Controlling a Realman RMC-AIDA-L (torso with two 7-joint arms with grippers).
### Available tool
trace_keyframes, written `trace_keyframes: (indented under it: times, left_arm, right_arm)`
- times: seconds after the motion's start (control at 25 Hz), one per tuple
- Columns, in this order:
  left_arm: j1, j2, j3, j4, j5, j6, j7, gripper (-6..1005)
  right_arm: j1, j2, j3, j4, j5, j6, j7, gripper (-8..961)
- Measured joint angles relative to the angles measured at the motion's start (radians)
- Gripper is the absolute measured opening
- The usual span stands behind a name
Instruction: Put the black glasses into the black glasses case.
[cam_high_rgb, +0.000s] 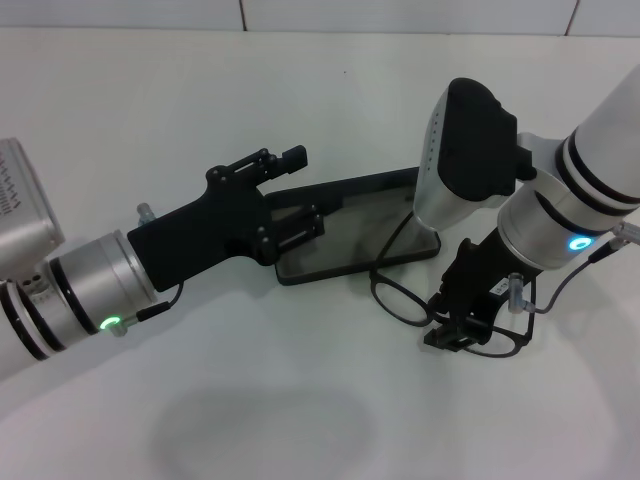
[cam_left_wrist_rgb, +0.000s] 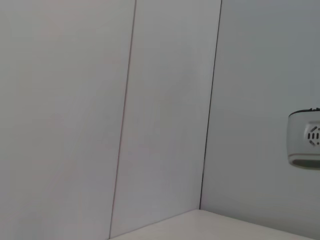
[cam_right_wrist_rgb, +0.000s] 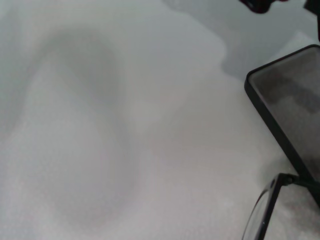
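Note:
The black glasses case lies open on the white table, its grey lining up; one corner shows in the right wrist view. My left gripper is open and straddles the case's left end, one finger behind the rear edge and one over the lining. The black glasses lie just in front of the case's right end, one temple arm curving up over it. Part of a lens rim shows in the right wrist view. My right gripper points down and is closing on the glasses at the bridge.
The white table stretches in front of and behind the case, with a tiled wall at the back. The left wrist view shows only wall panels, a white rounded housing and a corner of the table.

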Motion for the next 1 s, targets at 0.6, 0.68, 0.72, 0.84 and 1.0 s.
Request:
trace_keyframes:
  times: [0.6,0.68,0.72,0.84,1.0]
  left_arm:
    - [-0.006,0.002,-0.005,-0.001,0.0,0.0,-0.006,649]
    - [-0.006,0.003,-0.005,-0.001,-0.001,0.003,-0.008,649]
    - [-0.006,0.003,-0.004,0.0,-0.001,0.004,-0.009,649]
    - [-0.007,0.003,-0.001,0.004,-0.001,0.006,-0.011,648]
    - [-0.007,0.006,0.001,0.009,-0.001,0.01,-0.03,648]
  right_arm:
    - [-0.017,-0.006,0.033,-0.023,0.0,-0.019,-0.02,139]
    - [-0.032,-0.008,0.064,-0.042,0.002,-0.049,-0.036,124]
    - [-0.039,-0.008,0.079,-0.052,0.004,-0.061,-0.043,123]
    - [-0.078,-0.006,0.159,-0.106,0.015,-0.117,-0.08,119]
    - [-0.124,-0.008,0.25,-0.158,0.044,-0.157,-0.117,118]
